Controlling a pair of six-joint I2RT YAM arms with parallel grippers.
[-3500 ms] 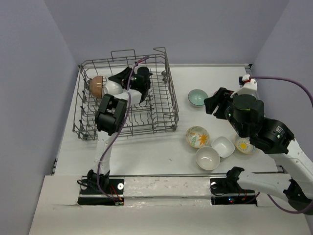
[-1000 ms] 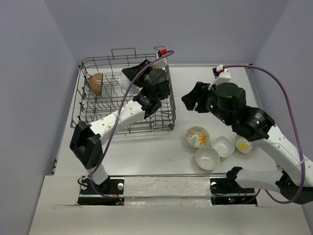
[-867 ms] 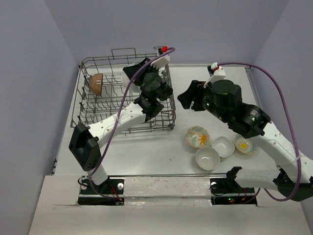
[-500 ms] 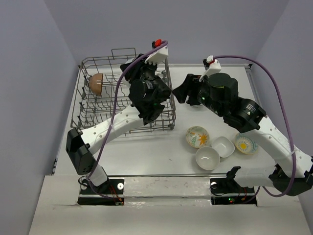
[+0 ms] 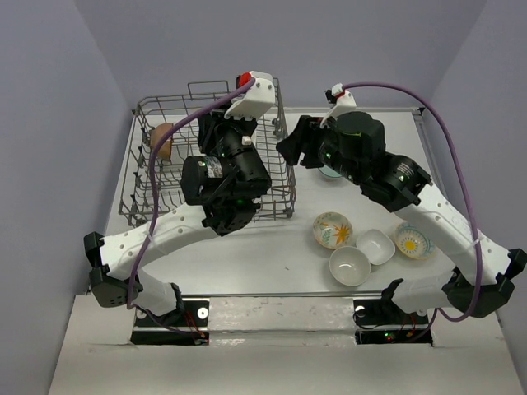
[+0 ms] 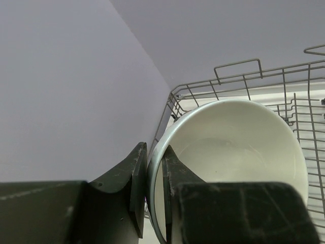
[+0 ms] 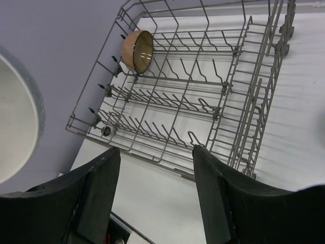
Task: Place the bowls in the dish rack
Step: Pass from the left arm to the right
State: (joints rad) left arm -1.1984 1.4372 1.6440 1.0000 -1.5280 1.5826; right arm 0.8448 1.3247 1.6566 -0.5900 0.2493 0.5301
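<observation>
My left gripper [image 6: 155, 178] is shut on the rim of a white bowl [image 6: 238, 152], one finger inside and one outside. It hangs high above the dish rack [image 5: 156, 189]. In the top view my left gripper [image 5: 216, 130] hides this bowl. A brown bowl [image 5: 161, 141] stands on edge in the rack's far left corner, also in the right wrist view [image 7: 137, 51]. My right gripper [image 5: 290, 146] hovers open and empty by the rack's right side, its jaws [image 7: 155, 148] pointing left, nearly level. A floral bowl [image 5: 333, 230], a round white bowl [image 5: 350, 266] and a squarish white bowl [image 5: 375, 245] sit on the table.
A yellow patterned bowl [image 5: 411, 241] lies at the right of the cluster. A pale teal bowl [image 5: 330, 172] peeks out behind my right arm. The rack's tall grid wall [image 7: 254, 96] stands between the two arms. Purple cables loop over both arms.
My left arm has lifted the white bowl up above the rack, toward the camera. My right arm has swung left and up toward the rack's right side, still open.
</observation>
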